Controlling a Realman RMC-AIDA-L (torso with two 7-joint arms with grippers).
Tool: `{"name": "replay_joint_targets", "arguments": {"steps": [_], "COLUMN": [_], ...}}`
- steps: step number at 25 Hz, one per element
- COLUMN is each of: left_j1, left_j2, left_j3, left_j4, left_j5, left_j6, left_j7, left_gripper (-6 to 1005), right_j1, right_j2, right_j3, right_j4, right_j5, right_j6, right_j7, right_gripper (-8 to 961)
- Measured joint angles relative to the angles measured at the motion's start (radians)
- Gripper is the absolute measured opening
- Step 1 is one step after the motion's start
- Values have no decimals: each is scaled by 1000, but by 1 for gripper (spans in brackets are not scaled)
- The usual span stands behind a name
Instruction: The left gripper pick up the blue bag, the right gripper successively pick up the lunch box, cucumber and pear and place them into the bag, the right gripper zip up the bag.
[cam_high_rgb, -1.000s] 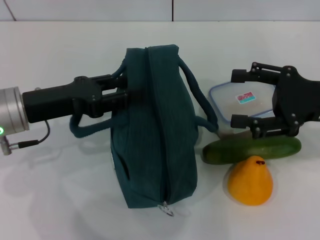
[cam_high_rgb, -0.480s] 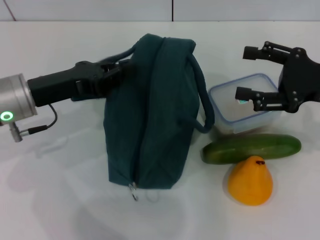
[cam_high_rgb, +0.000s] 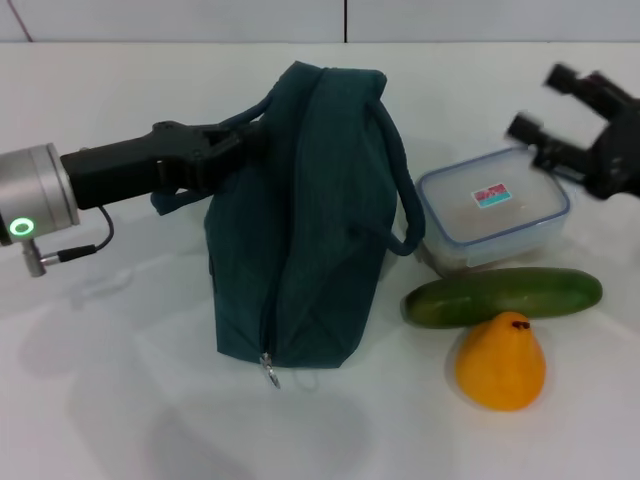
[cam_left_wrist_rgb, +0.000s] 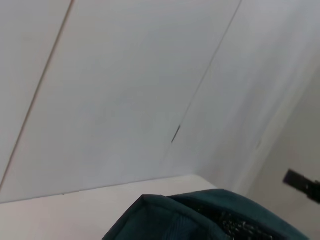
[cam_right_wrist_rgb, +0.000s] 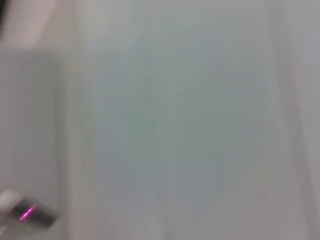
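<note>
right gripper (cam_high_rgb: 562, 112): blurred, its body cut off by the head view's right edge
left gripper (cam_high_rgb: 243, 143): fingertips hidden against the blue bag (cam_high_rgb: 300, 215); the grip itself cannot be made out
blue bag in left wrist view (cam_left_wrist_rgb: 210, 220): only its top shows, the rest cut by the lower edge
lunch box (cam_high_rgb: 493, 211): near edge visible behind the cucumber (cam_high_rgb: 503, 296)
right wrist view: blurred, nothing identifiable

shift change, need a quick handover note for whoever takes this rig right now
Left gripper: shut on the side of the blue bag, holding its top up; the bag's bottom rests on the table, and the zipper looks closed.
Right gripper: open, empty, above the far right side of the lunch box.
Cucumber and pear lie in front of the box.
Done: bag gripped. Left: load all three, zip up.
</note>
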Motion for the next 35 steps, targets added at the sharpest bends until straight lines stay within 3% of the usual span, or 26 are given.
{"name": "replay_joint_targets", "arguments": {"steps": [4,11,23,35], "left_j1": [20,47,4,4], "left_j2": [1,-3,-8,-9], "left_j3": [2,-5,-1,9], "left_j4": [37,49,-18,-24], "left_j5": [13,1,-6,-14], "left_j6": [17,91,86,93], "left_j7": [15,159,230,224], "left_gripper": [41,41,41,41], "right_j1": [21,25,-3,48], "right_j2": [-1,3,5,4], "right_j3": [-10,-6,9,-26], "right_j4": [223,424,447,439], "right_j5": [205,360,381,345], "right_j6": [-20,6,113,262], "right_j7": [-20,78,403,617], "right_gripper": [870,870,869,865]}}
